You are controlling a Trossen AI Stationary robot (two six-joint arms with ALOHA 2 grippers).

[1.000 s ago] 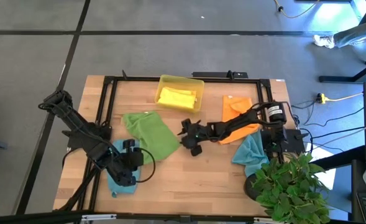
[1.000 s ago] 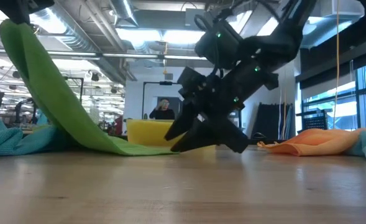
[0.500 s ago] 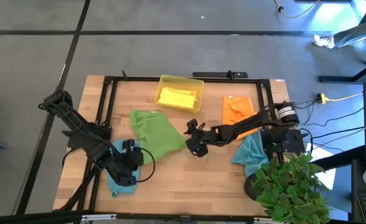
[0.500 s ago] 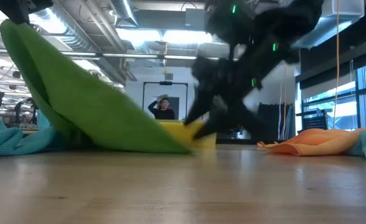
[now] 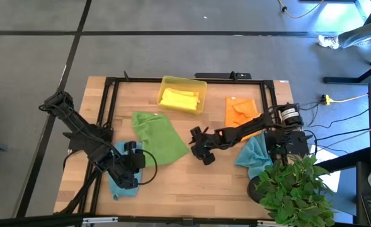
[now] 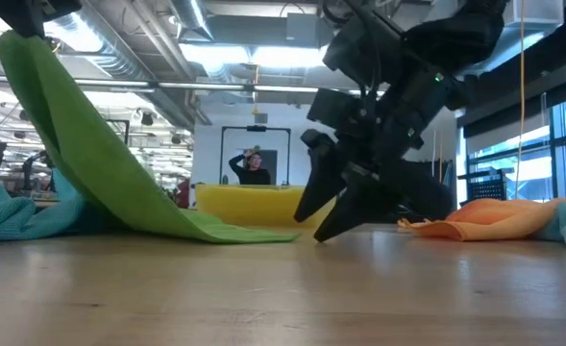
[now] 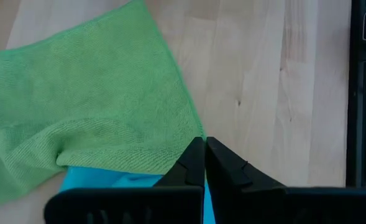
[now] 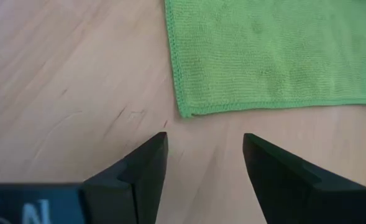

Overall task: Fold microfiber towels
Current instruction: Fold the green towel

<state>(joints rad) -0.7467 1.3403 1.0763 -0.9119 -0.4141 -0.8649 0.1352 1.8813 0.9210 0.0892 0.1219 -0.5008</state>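
green towel (image 6: 100,173) draped, right gripper (image 6: 326,216) jaws apart

I count five towels: one green towel (image 5: 159,137), one orange towel (image 5: 239,112), one yellow towel (image 5: 179,98), two teal towels (image 5: 121,181) (image 5: 256,155); one yellow tray (image 5: 166,84); one potted plant (image 5: 292,189).

Bare wood table (image 5: 191,180) open along the front, green towel (image 5: 159,137) covering the left-middle, potted plant (image 5: 293,189) probably crowding the right corner.

floor (image 5: 172,50): grey, dark seams
ceiling (image 6: 215,38): exposed pipes, strip lights
windows (image 6: 552,154): right side, daylight
plant (image 5: 295,189): at table corner
person (image 6: 252,168): standing far back
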